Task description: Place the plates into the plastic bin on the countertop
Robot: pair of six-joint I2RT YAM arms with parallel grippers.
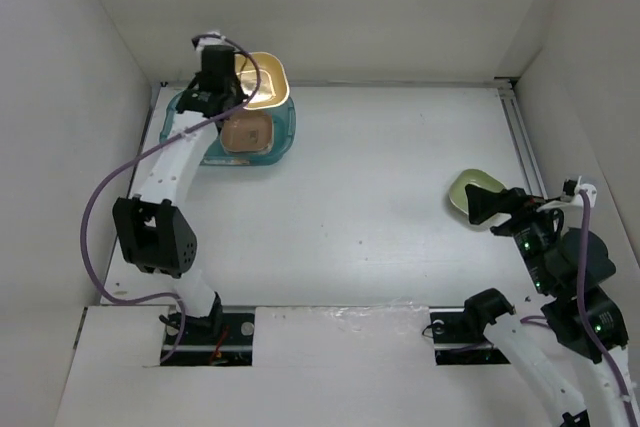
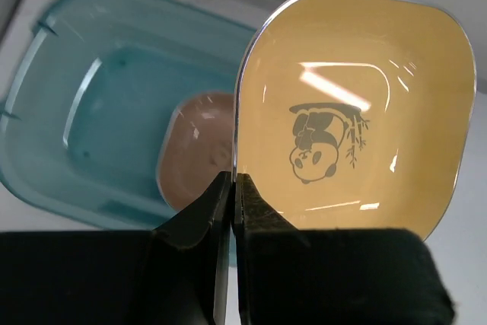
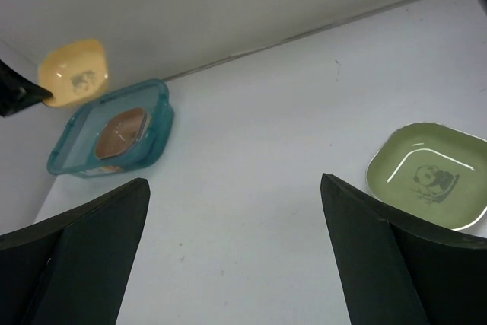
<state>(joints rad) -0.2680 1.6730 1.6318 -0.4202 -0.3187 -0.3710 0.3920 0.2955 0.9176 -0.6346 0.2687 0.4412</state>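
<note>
My left gripper (image 1: pixel 232 97) is shut on the rim of a yellow-orange plate (image 1: pixel 264 81) with a panda print, holding it above the far edge of the teal bin (image 1: pixel 284 133). In the left wrist view the plate (image 2: pixel 358 112) is held on edge between the fingertips (image 2: pixel 233 184), over the bin (image 2: pixel 91 97). A brown plate (image 1: pixel 246 133) lies inside the bin and also shows in the left wrist view (image 2: pixel 194 150). A light green plate (image 1: pixel 468 190) lies on the countertop at the right. My right gripper (image 1: pixel 492 209) is open and empty beside it; the green plate (image 3: pixel 426 176) sits partly behind its fingers.
White walls enclose the countertop (image 1: pixel 400 207) on the left, back and right. A metal rail (image 1: pixel 522 137) runs along the right wall. The bin (image 3: pixel 106 138) and held plate (image 3: pixel 74 74) show far left in the right wrist view.
</note>
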